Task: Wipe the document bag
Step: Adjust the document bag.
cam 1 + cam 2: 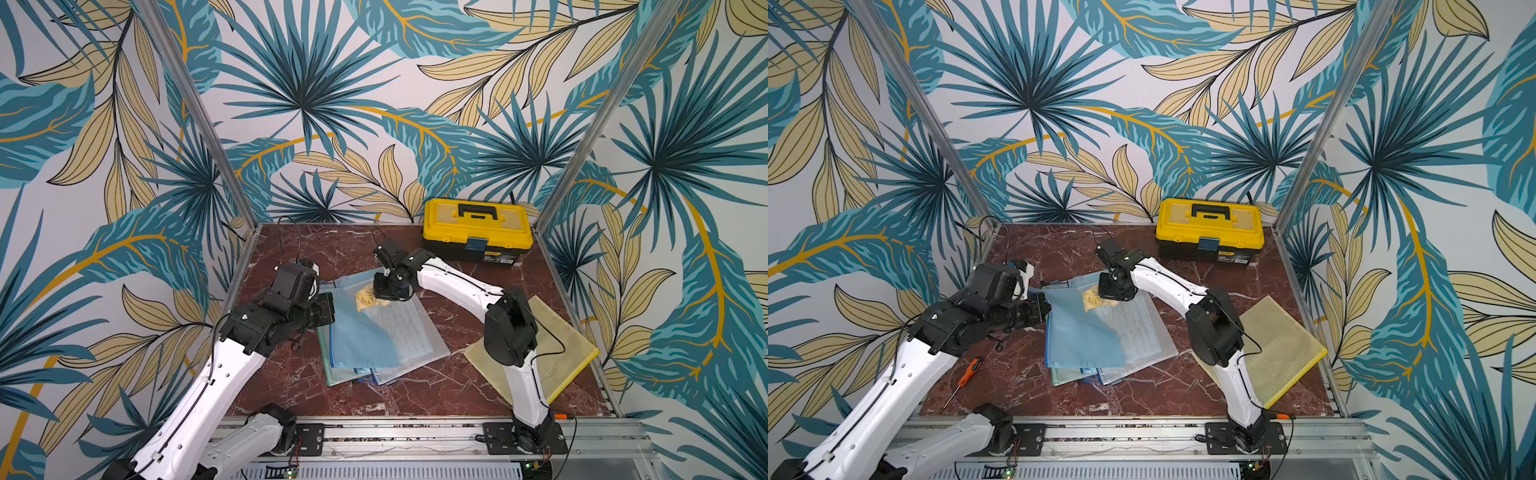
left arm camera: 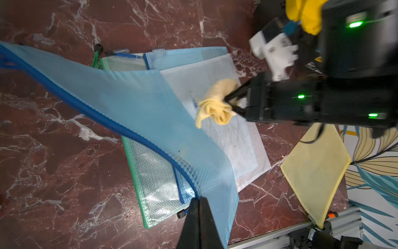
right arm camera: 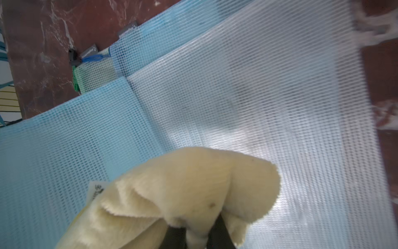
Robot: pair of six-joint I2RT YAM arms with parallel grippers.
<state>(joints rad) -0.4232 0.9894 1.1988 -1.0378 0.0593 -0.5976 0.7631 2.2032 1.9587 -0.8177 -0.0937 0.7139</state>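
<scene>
A blue mesh document bag (image 1: 357, 332) (image 1: 1084, 332) lies on top of a stack of mesh bags in the middle of the marble table. Its zipper side is lifted off the stack. My left gripper (image 2: 199, 199) (image 1: 332, 309) is shut on that raised edge of the blue bag (image 2: 133, 103). My right gripper (image 3: 197, 232) (image 1: 384, 297) is shut on a crumpled pale yellow cloth (image 3: 183, 194) (image 2: 213, 107). The cloth (image 1: 365, 300) is held above the far part of the stack, where the blue bag (image 3: 64, 140) meets a white mesh bag (image 3: 258, 86).
A white mesh bag (image 1: 407, 328) and a green-edged bag (image 2: 150, 194) lie under the blue one. A yellow document bag (image 1: 557, 353) lies under the right arm at the right. A yellow toolbox (image 1: 478, 228) stands at the back. An orange-handled screwdriver (image 1: 969, 374) lies front left.
</scene>
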